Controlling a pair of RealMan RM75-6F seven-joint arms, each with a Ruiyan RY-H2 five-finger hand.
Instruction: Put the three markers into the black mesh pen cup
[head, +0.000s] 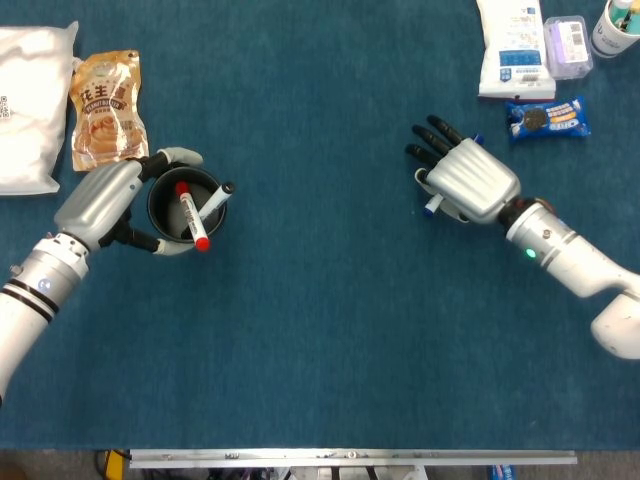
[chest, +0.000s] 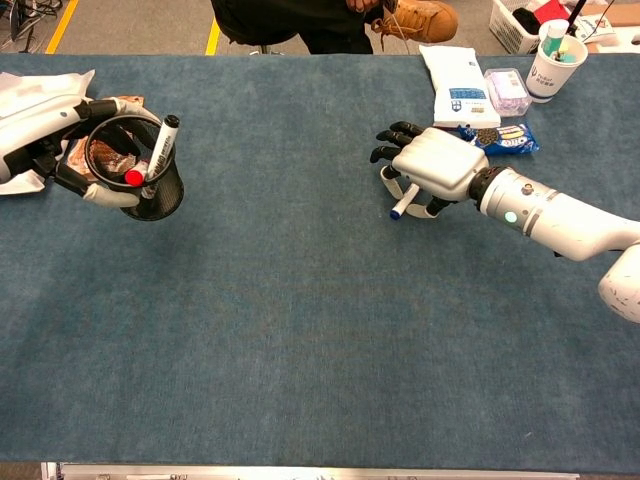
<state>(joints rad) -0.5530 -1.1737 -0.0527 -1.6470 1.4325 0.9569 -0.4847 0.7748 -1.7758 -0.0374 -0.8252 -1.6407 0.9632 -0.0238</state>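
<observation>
The black mesh pen cup (head: 170, 208) stands at the left, and my left hand (head: 100, 200) grips it from its left side. Inside it lean a red-capped marker (head: 190, 215) and a black-capped marker (head: 215, 200). In the chest view the cup (chest: 155, 195) tilts a little in my left hand (chest: 40, 140). My right hand (head: 472, 182) is at the right, palm down, and holds a blue-capped marker (head: 430, 206) beneath it. Most of that marker is hidden. From the chest view its lower end (chest: 398, 206) sticks out below my right hand (chest: 435, 165).
A brown snack bag (head: 105, 110) and a white bag (head: 30, 110) lie behind the cup at the far left. At the far right are a blue cookie pack (head: 547, 117), a white pouch (head: 510, 50), a purple box (head: 567, 45) and a paper cup (head: 615, 25).
</observation>
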